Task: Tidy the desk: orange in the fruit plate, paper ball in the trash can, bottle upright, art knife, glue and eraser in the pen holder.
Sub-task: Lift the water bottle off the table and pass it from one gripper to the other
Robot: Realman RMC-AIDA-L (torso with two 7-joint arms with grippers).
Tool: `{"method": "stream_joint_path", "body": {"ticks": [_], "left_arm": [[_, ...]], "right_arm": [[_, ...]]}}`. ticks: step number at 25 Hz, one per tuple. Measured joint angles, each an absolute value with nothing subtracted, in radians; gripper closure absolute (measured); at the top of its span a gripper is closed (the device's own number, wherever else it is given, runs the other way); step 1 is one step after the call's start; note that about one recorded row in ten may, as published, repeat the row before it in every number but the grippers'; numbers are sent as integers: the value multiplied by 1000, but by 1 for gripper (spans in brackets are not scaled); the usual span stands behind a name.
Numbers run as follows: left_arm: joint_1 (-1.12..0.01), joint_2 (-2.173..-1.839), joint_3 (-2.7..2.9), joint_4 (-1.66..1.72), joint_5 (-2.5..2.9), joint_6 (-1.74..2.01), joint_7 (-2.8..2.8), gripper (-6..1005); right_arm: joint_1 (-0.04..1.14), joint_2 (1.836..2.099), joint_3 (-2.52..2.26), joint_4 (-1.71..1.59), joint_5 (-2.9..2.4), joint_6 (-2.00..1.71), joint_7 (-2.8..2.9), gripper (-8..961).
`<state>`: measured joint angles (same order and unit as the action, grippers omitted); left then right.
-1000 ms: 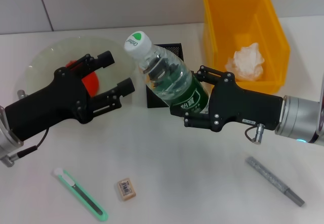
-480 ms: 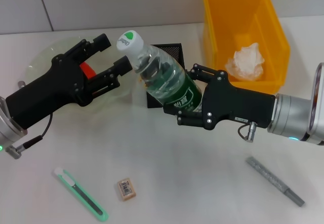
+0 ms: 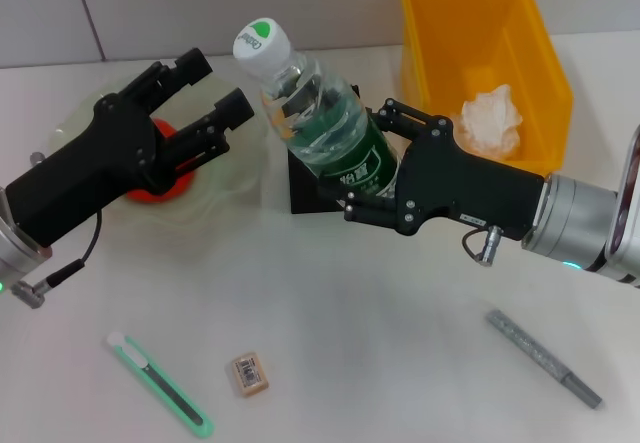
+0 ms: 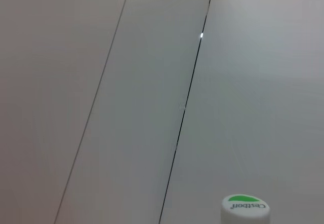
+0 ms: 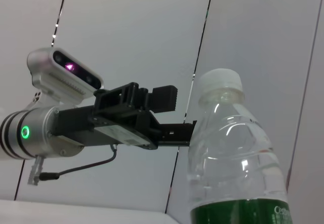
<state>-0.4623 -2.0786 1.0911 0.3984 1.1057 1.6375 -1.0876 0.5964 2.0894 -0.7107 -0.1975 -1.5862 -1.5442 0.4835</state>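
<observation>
Both arms end in matte black, blocky housings with small pale screw heads. The left pincer [image 3: 212, 95] has 2 slim black fingers built from hinged linkage bars; behind its housing sits a silver cylindrical wrist with a thin black cable looping to a small metal plug at the left edge of the frame. The right pincer [image 3: 362, 163] carries the same linkage fingers, a white label strip, a short cable with a silver connector, and a ribbed silver wrist showing a small green-blue light at the right edge.
</observation>
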Motion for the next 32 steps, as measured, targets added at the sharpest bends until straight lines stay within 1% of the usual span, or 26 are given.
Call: {"method": "stream_joint_path", "body": {"ticks": [17,32], "left_arm": [[-506,-2080,1104,310,1030,1709,-1073,159],[-576,-2080,1129,234,1017,1716,-1028,159]], "right_arm": [[620,2089,-707,-169,-1577,-1554,472,191],[633,2090,-712,-159,-1577,-1546,472,190]]}}
